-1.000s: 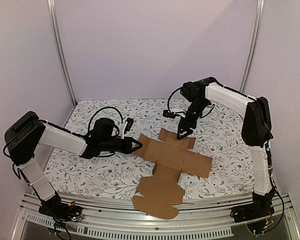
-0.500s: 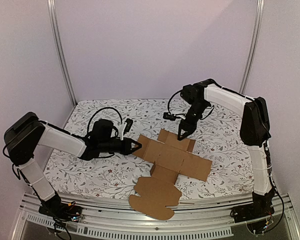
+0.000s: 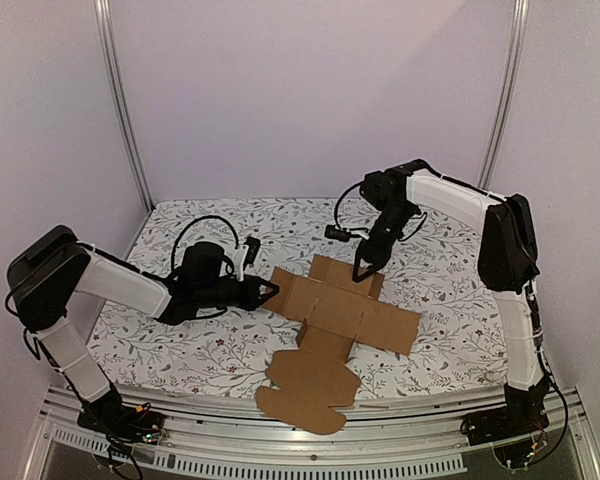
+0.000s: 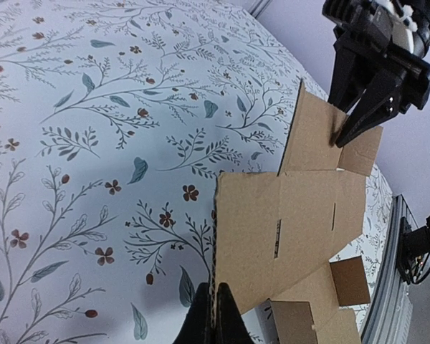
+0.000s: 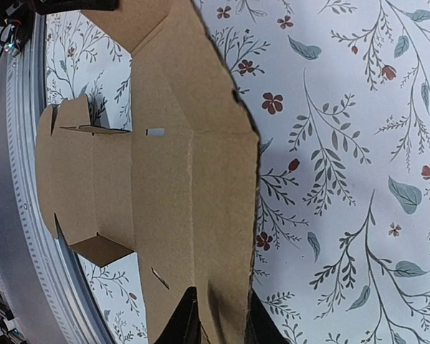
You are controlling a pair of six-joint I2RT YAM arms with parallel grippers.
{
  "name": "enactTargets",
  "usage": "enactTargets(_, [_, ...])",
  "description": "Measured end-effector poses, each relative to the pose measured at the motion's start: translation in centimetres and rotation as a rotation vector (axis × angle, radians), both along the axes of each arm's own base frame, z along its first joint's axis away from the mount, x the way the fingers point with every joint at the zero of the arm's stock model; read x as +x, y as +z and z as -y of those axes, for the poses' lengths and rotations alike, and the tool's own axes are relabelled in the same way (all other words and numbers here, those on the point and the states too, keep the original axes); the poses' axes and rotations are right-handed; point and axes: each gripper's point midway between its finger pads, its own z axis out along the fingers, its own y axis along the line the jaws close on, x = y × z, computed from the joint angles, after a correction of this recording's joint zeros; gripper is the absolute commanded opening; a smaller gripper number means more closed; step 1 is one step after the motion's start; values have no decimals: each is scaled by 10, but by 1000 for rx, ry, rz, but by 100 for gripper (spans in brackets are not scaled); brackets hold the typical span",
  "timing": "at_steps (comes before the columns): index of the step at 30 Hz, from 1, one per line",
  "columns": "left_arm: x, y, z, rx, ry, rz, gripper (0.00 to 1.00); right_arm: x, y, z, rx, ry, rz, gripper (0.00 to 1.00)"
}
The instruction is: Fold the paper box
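The paper box (image 3: 345, 312) lies unfolded as a flat brown die-cut sheet in the middle of the floral table. Its rounded near flap (image 3: 305, 395) reaches the table's front edge. My left gripper (image 3: 271, 291) is shut on the sheet's left edge; in the left wrist view the corrugated edge (image 4: 216, 236) runs straight in between the black fingertips (image 4: 203, 324). My right gripper (image 3: 361, 274) is at the far flap (image 4: 319, 132), jaws a little apart, with the tips on the flap's face beside its edge (image 5: 255, 215). Nothing is held between them.
A floral cloth (image 3: 200, 345) covers the table. A metal rail (image 3: 280, 452) runs along the front edge and also shows in the right wrist view (image 5: 14, 179). Two upright poles (image 3: 120, 110) and pale walls stand behind.
The sheet has slid a little to the left, with my left gripper still shut on its edge. My right gripper has stayed over the far flap.
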Motion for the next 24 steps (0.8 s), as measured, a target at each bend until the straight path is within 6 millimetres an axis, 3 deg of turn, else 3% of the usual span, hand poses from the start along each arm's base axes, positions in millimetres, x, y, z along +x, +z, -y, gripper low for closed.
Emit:
enactTargets(10, [8, 9, -4, -12, 46, 36, 0, 0, -9, 0, -19, -22, -28, 13])
enactTargets(24, [5, 9, -2, -17, 29, 31, 0, 2, -10, 3, -47, -53, -28, 18])
